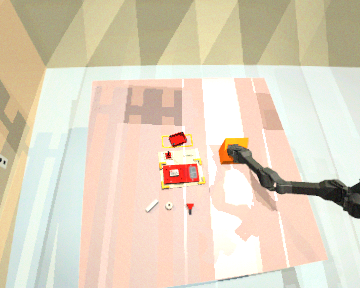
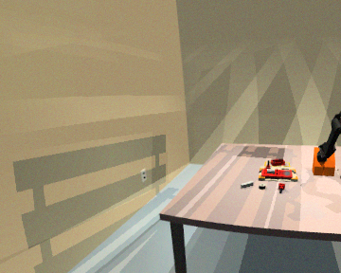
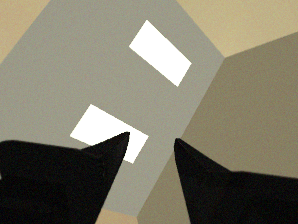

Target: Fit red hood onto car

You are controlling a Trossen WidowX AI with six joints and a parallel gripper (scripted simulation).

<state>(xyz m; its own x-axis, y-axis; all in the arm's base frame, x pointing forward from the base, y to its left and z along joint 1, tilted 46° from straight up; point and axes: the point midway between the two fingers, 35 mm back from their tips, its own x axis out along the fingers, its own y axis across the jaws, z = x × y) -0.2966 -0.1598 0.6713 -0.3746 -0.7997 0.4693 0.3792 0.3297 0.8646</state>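
The red hood lies flat on the table inside yellow corner marks, behind the car. The car chassis, red with a grey engine block, sits in its yellow-cornered jig at the middle of the table. My gripper is well to the right of both, far beyond an orange block. In the wrist view the two dark fingers stand apart with nothing between them; only the ceiling and its white lights show behind them.
A small white cylinder, a white ring and a small red tool lie in front of the jig. A small red part sits on a cream card between hood and car. The arm reaches from the orange block to the right edge.
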